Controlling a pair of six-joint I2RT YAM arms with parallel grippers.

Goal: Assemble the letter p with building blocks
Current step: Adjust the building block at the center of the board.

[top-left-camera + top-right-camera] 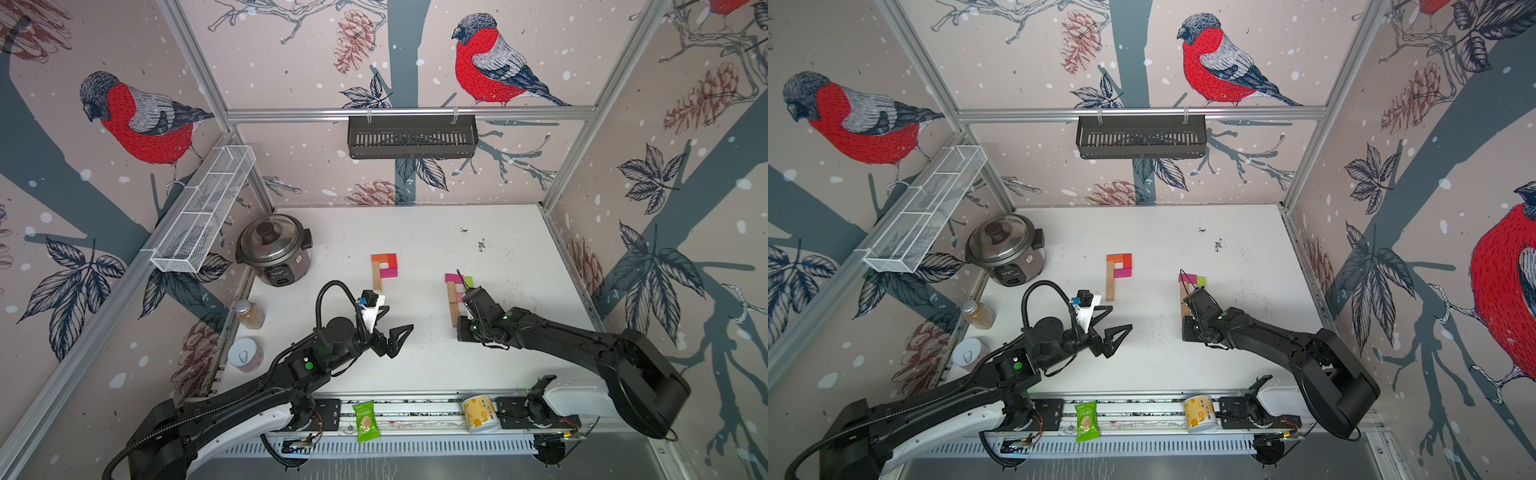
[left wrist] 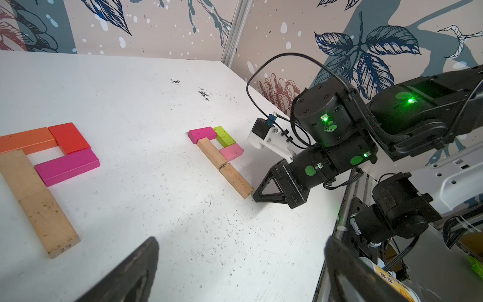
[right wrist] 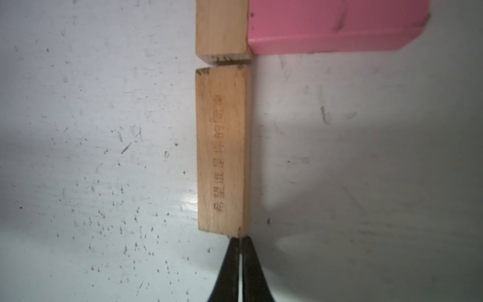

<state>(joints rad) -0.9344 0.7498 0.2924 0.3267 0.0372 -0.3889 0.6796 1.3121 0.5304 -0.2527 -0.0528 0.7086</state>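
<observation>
The white table [image 1: 519, 353] carries two flat block figures, well apart, and no loose building blocks show in either top view. The left gripper [image 1: 400, 318] hangs over bare table near the left figure, its jaws spread wide and holding nothing. The right gripper [image 3: 239, 240] is clenched with nothing between its jaws, its joined tips set against the near end of the right figure's stem. The left letter p [image 1: 377, 278], lying left of centre, looks finished: a tan stem with an orange, red and magenta loop. The right letter p [image 2: 212, 153] lies right of centre, with a magenta, lime-green and pink loop closed at its far end. Its lower tan block [image 3: 222, 149] lines up with the upper tan block [image 3: 222, 26], but a thin gap shows at their joint. The task seems almost done: what is probably left is pushing that joint shut and pulling the arm clear.
</observation>
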